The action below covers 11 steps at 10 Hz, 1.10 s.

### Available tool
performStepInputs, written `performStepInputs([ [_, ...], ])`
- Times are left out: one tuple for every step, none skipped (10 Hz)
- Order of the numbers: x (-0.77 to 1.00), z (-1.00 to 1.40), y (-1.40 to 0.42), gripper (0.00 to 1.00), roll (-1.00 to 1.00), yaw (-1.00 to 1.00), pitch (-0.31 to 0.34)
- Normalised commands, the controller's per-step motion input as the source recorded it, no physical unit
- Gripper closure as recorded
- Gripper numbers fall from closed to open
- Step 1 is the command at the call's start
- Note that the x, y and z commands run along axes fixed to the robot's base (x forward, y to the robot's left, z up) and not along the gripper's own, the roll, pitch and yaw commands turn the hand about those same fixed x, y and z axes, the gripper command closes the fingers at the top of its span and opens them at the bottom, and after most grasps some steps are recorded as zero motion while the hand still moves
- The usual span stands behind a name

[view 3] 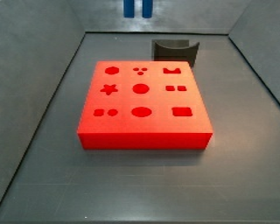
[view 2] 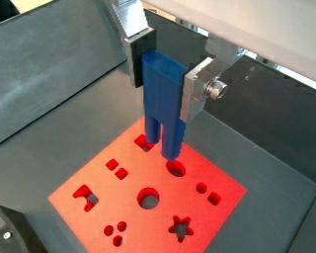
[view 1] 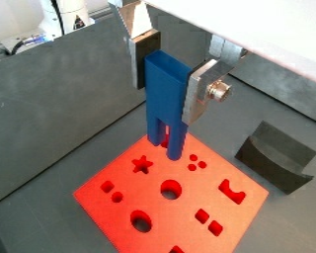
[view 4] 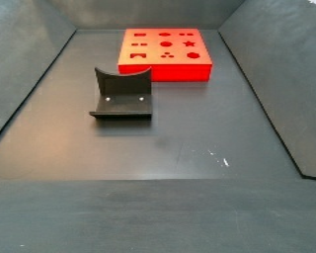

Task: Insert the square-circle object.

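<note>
My gripper (view 1: pixel 172 79) is shut on the square-circle object (view 1: pixel 165 99), a small blue piece with two parallel prongs pointing down. Both wrist views show it held between the silver fingers (view 2: pixel 168 74), upright, with its prongs (view 2: pixel 164 138) high above the red block (view 1: pixel 168 206) of shaped holes. The prong tips do not touch the block. In a side view only the two blue prongs (view 3: pixel 129 8) show at the upper edge, above and behind the red block (view 3: pixel 154 101). The gripper is out of view in the side view showing the block far off (view 4: pixel 168 69).
A dark grey curved holder (view 3: pixel 174 50) stands just behind the red block; it also shows in the other views (view 4: pixel 121 94) (view 1: pixel 276 156) (view 2: pixel 5 232). Grey walls enclose the dark floor (view 4: pixel 161 168) on all sides.
</note>
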Motion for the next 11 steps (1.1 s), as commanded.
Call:
performStepInputs([
  [-0.02, -0.53, -0.25, 1.00, 0.00, -0.11, -0.190],
  [0.00, -0.58, -0.23, 1.00, -0.18, -0.03, -0.227],
  [0.00, -0.50, -0.27, 1.00, -0.22, 0.00, -0.217],
  [-0.05, -0.59, -0.19, 1.00, -0.12, 0.12, -0.216],
  [-0.08, -0.73, -0.15, 1.00, 0.01, 0.17, -0.114],
  [-0.16, -0.86, -0.11, 1.00, 0.00, 0.23, -0.100],
  [-0.16, -0.87, -0.15, 1.00, 0.00, 0.33, -0.141],
  [-0.12, -0.72, -0.16, 1.00, -0.01, 0.35, -0.223],
  [-0.16, -0.63, -0.07, 1.00, 0.00, 0.29, -0.239],
  [-0.18, -0.57, -0.04, 1.00, 0.00, 0.22, -0.209],
  [-0.21, -0.59, 0.00, 1.00, 0.03, 0.08, -0.134],
])
